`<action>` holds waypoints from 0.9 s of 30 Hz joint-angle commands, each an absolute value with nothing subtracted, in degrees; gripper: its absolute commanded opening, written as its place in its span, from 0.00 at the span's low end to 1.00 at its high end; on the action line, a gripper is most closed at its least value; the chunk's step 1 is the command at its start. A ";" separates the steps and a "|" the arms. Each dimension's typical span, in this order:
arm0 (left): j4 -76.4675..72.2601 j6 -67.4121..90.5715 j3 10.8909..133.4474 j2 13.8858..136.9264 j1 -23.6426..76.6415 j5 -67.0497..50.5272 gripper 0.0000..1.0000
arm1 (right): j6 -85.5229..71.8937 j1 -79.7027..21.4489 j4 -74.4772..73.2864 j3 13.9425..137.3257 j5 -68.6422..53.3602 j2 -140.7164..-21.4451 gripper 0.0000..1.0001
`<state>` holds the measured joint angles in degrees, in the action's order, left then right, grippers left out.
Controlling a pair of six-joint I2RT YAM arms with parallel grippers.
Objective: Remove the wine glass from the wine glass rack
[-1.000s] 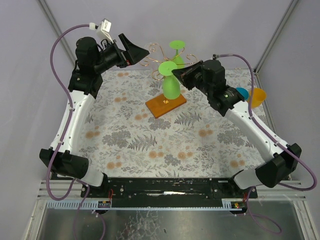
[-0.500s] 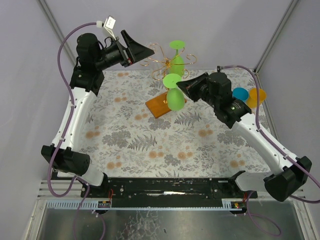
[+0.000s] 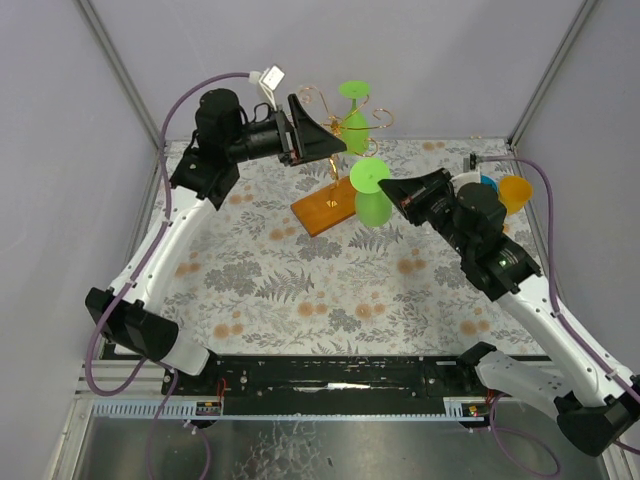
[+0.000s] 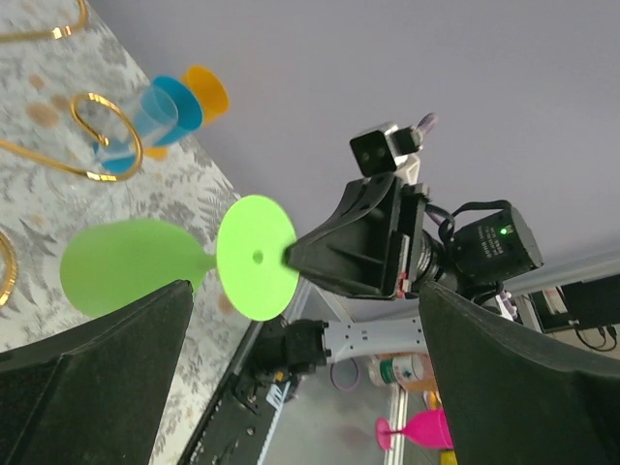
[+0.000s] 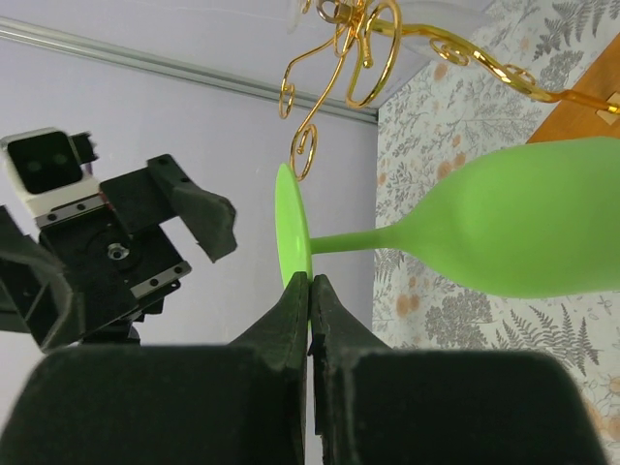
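The right claw (image 5: 310, 283) is pinched shut on the rim of the wine glass's foot. The wine glass (image 5: 528, 232) hangs tilted above the counter (image 3: 260, 270), just beside the wine glass rack (image 3: 320, 213) and apart from its gold wire. The left claw (image 3: 335, 148) is spread wide and holds nothing, near the rack's arms.

Hazard: the grip covers only the foot's edge, so the bowl's weight may pivot the glass or pull it free. A swing toward the rack may snag a scroll or knock the second green glass (image 3: 352, 100).
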<state>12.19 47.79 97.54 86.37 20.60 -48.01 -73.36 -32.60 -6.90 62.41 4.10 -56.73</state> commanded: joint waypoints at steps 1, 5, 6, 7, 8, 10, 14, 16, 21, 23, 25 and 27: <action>9.93 49.21 94.72 85.08 23.20 -50.21 1.00 | -69.49 -32.87 1.70 58.79 7.28 -52.29 0.00; 9.93 49.48 93.99 86.15 25.68 -51.49 1.00 | -67.28 -32.88 4.28 57.80 6.58 -50.96 0.00; 9.94 49.60 93.77 86.52 26.35 -51.79 1.00 | -66.82 -32.92 5.22 57.76 6.00 -50.94 0.00; 9.94 49.65 93.59 86.94 27.10 -52.09 1.00 | -66.50 -32.88 5.74 57.86 5.43 -51.10 0.00; 9.94 49.58 93.48 87.28 27.66 -52.19 1.00 | -66.20 -32.87 5.95 58.05 4.94 -51.29 0.00; 9.94 49.57 93.55 88.28 28.53 -52.24 1.00 | -65.69 -32.87 6.55 58.27 3.73 -51.70 0.00; 9.51 49.82 94.10 89.97 29.43 -52.38 1.00 | -65.56 -32.87 8.13 57.55 2.61 -51.67 0.00; 9.34 49.87 94.71 90.85 29.45 -52.38 1.00 | -65.36 -32.87 8.00 57.41 2.57 -51.38 0.00; 8.82 50.25 96.33 92.33 29.49 -52.55 1.00 | -65.20 -32.87 7.63 57.01 1.88 -51.17 0.00; 8.75 50.35 96.94 92.80 29.49 -52.76 1.00 | -65.14 -32.87 7.32 56.68 1.61 -51.09 0.00; 8.64 50.35 97.66 93.02 29.44 -52.89 1.00 | -65.10 -32.87 7.10 56.33 1.50 -51.00 0.00; 8.40 50.57 98.08 93.08 29.46 -53.10 1.00 | -65.01 -32.87 7.12 55.89 1.37 -51.09 0.00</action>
<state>12.12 49.67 94.91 92.97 29.43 -51.29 -66.32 -32.60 3.55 56.14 2.35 -52.01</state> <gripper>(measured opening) 0.997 0.017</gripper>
